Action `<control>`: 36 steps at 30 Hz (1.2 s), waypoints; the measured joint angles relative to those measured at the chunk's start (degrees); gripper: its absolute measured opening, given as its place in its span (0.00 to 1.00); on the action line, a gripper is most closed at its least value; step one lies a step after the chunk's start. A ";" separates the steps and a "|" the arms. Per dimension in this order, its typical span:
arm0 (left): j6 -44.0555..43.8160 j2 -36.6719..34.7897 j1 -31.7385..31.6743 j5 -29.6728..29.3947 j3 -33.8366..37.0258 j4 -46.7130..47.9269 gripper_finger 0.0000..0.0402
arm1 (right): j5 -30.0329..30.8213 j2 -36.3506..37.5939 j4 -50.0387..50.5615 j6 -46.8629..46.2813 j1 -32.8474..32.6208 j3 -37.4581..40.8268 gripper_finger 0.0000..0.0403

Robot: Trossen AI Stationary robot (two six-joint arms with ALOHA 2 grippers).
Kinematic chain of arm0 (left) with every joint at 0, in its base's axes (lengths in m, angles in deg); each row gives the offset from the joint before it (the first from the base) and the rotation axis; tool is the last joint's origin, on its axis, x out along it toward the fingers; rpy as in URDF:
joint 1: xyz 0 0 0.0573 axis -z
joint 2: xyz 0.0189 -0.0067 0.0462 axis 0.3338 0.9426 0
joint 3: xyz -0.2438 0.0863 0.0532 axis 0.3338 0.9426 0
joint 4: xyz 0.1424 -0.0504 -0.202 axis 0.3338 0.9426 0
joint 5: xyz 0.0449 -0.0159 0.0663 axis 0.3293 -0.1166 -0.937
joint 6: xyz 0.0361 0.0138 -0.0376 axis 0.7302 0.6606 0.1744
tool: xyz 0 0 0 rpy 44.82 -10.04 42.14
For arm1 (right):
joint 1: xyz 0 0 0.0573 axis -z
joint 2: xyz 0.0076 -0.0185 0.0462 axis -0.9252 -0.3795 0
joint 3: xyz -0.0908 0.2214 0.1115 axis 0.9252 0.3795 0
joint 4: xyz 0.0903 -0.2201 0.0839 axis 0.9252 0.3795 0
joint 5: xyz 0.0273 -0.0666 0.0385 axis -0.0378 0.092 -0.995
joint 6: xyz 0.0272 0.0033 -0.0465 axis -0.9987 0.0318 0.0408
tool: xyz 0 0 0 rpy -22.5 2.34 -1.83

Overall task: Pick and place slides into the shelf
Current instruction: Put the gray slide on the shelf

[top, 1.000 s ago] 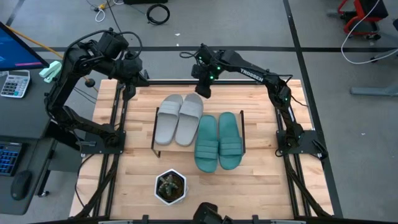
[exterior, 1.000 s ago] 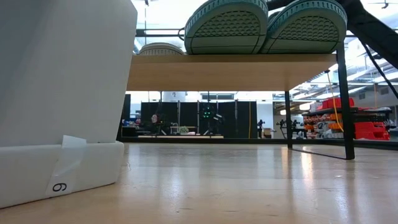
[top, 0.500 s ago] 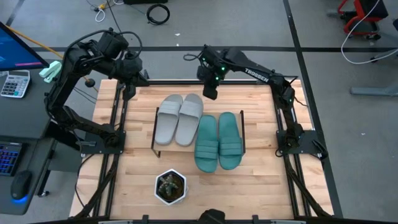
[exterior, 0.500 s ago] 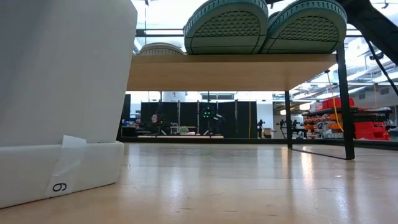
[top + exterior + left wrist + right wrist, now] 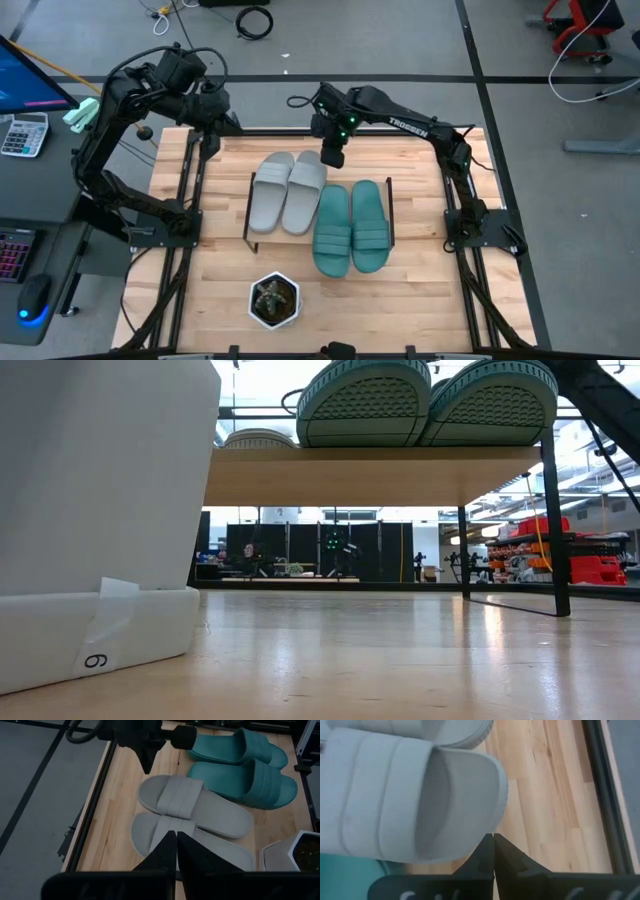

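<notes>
High view: all four slides sit on the shelf [image 5: 388, 205], grey pair [image 5: 288, 190] on the left half, teal pair [image 5: 352, 226] on the right with toes overhanging the front edge. Right end effector [image 5: 332, 155] hangs at the toe end of the inner grey slide [image 5: 305, 188], fingers pressed together, holding nothing. Left end effector [image 5: 209, 138] is parked at the desk's [image 5: 420, 290] back-left corner, also closed and empty. Slides look like light, soft rubber, bendy, a bit grippy; the wide strap [image 5: 385, 800] is probably the best place to pinch, or a side edge of the sole. Planter [image 5: 274, 301] near the front. Task looks basically finished
</notes>
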 joint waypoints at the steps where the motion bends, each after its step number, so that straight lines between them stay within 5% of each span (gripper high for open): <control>1: 0.00 0.00 0.00 0.00 0.00 0.00 0.04 | 0.02 -0.06 -0.26 -0.29 0.00 0.38 0.00; 20: -0.02 0.00 0.00 -0.01 0.00 0.00 0.03 | -2.50 -0.25 -9.25 -3.05 -0.70 3.88 0.00; 36: -0.02 -0.02 0.00 -0.01 0.00 0.02 0.04 | 2.55 1.18 -3.63 -4.16 2.07 3.29 0.00</control>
